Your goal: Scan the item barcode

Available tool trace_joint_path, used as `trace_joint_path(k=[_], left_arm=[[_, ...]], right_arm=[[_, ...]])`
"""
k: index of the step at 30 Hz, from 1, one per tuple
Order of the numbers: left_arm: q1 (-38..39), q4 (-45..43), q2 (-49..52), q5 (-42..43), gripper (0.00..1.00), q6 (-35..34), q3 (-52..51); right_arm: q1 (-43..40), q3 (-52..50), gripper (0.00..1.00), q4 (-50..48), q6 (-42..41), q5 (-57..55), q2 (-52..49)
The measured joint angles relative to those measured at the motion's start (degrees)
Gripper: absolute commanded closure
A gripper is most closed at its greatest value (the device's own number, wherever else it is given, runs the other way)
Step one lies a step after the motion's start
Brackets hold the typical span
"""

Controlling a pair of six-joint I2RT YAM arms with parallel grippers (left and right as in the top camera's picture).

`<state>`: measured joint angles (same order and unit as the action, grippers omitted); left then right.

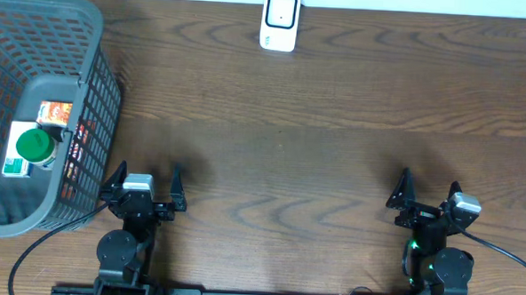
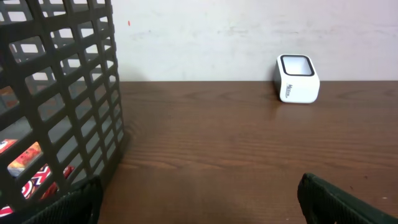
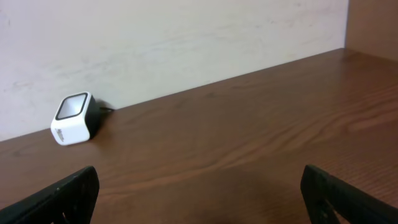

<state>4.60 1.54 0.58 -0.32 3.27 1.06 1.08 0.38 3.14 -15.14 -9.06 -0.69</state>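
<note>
Worktop (image 1: 336, 97): dark wood, pale wall (image 2: 199, 37) behind.
Overhead: grey basket (image 1: 101, 96) at left holds green-capped item (image 1: 34, 146); white scanner (image 1: 279, 21) far centre; left fingers (image 1: 178, 184) and right fingers (image 1: 403, 191) near, spread wide, empty.
Left wrist: basket left, scanner far right.
Right wrist: scanner far left.

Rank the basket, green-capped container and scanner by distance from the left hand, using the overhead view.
1. Basket, right beside the left hand, on its left.
2. Green-capped container, inside the basket.
3. Scanner, at the table's far edge, centre.
</note>
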Motion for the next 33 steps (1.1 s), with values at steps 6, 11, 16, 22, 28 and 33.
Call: trace_joint_path(k=[6,11,16,22,28,33], left_arm=[[0.0,0.02,0.02,5.62,0.02,-0.7,0.0],[0.0,0.94,0.37,16.2,0.02,-0.61,1.07],[0.02,3.61,3.63,24.41,0.02,-0.46,4.94],[0.07,16.46,16.13,25.83,0.02,-1.99,26.01],[0.07,40.33,36.48,23.93,0.02,-3.48,57.66],[0.07,49.57,46.12,24.0,0.02,-3.5,70.77]], right_arm=[[0.0,0.0,0.01,0.0,0.0,0.0,0.0],[0.0,0.0,0.01,0.0,0.0,0.0,0.0],[0.0,0.0,0.01,0.0,0.0,0.0,0.0],[0.0,0.0,0.01,-0.02,0.0,0.0,-0.04],[0.0,0.0,0.01,0.0,0.0,-0.02,-0.04],[0.0,0.0,0.01,0.0,0.0,0.0,-0.04]])
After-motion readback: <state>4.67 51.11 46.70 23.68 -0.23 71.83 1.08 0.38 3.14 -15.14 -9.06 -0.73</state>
